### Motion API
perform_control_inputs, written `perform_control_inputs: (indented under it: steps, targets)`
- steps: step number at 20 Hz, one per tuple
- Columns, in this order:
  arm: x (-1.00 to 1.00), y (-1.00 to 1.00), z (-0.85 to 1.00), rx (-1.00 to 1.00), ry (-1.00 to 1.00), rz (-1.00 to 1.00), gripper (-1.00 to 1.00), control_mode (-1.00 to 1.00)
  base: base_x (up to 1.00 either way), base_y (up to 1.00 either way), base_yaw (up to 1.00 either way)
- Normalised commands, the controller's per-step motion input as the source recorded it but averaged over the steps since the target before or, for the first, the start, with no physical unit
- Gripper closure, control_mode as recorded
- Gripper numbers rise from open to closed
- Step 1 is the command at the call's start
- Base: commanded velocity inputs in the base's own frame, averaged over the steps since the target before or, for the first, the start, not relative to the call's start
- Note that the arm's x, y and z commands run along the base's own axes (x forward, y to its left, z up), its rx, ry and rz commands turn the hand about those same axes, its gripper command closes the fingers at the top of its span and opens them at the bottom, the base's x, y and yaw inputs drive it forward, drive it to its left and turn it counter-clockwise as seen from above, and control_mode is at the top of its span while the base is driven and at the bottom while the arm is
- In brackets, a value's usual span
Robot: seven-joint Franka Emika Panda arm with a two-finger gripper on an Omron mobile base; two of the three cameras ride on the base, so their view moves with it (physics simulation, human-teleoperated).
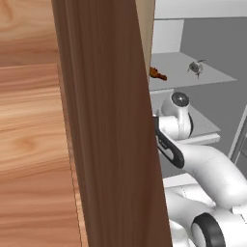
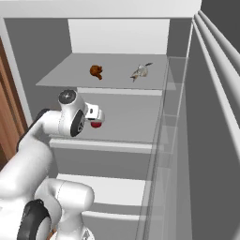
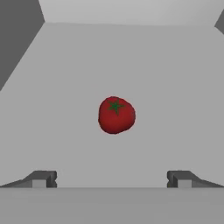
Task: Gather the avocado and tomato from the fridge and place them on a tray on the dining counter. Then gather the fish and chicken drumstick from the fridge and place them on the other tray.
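The fridge [image 2: 28, 70] stands open with grey shelves. A red tomato [image 3: 116, 114] with a green stem star lies on the middle shelf [image 2: 126, 122], also seen as a red patch under the hand, the tomato [image 2: 96, 124]. My gripper [image 3: 111, 178] hovers over it, open, fingers wide apart on either side and clear of it. On the upper shelf lie the brown chicken drumstick [image 2: 96, 71] and the grey fish [image 2: 140, 71]. The avocado, the trays and the dining counter are out of view.
The fridge door [image 2: 213, 122] with its rails stands open at the right. A dark wooden panel [image 1: 106, 125] rises close on the arm's left, hiding the hand in the left base view. Lower white shelves [image 2: 103, 187] sit beneath the arm.
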Motion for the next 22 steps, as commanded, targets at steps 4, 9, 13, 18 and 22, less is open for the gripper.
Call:
perform_control_inputs:
  steps: [4, 9, 13, 18, 22]
  targets:
    - [0.34, 0.0, -0.18, 0.0, 0.0, 0.0, -1.0, -1.0, 0.0, 0.0, 0.0]
    - [0.28, 0.0, -0.21, 0.0, 0.0, 0.0, -1.0, -1.0, 0.0, 0.0, 0.0]
    - [0.1, 0.0, -0.29, 0.0, 0.0, 0.0, -1.0, -1.0, 0.0, 0.0, 0.0]
    - [0.09, 0.0, -0.25, 0.0, -0.01, 0.0, -1.0, -1.0, 0.0, 0.0, 0.0]
    - [0.27, 0.0, -0.17, 0.0, -0.05, 0.0, -1.0, -1.0, 0.0, 0.0, 0.0]
